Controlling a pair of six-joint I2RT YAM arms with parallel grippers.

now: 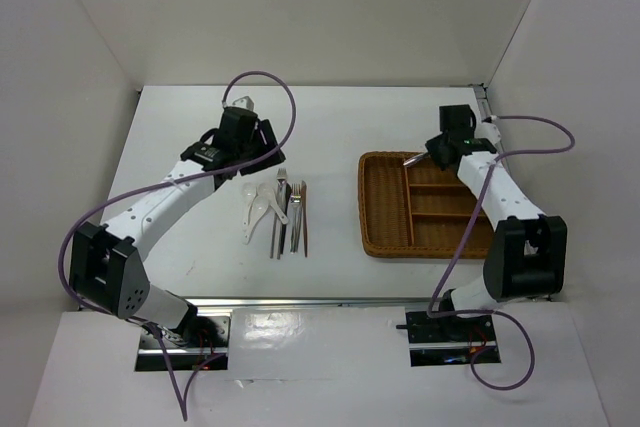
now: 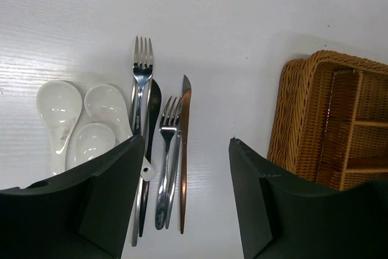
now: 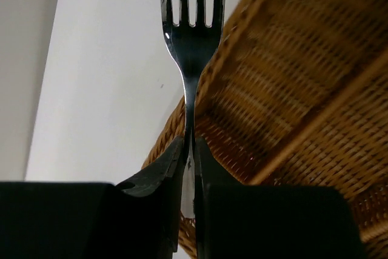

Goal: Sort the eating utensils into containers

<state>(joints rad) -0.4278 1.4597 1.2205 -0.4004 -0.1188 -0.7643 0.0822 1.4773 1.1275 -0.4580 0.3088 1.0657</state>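
Observation:
Three white spoons, two silver forks, a thin dark utensil and a reddish-brown stick lie side by side on the white table, left of the wicker tray. In the top view the pile lies left of the tray. My left gripper is open and empty, held above the pile; it also shows in the top view. My right gripper is shut on a silver fork, tines pointing away, over the tray's far edge; in the top view this gripper holds the fork.
The tray has one long slot on its left and shorter slots on its right. White walls close in the table on three sides. A metal rail runs along the near edge.

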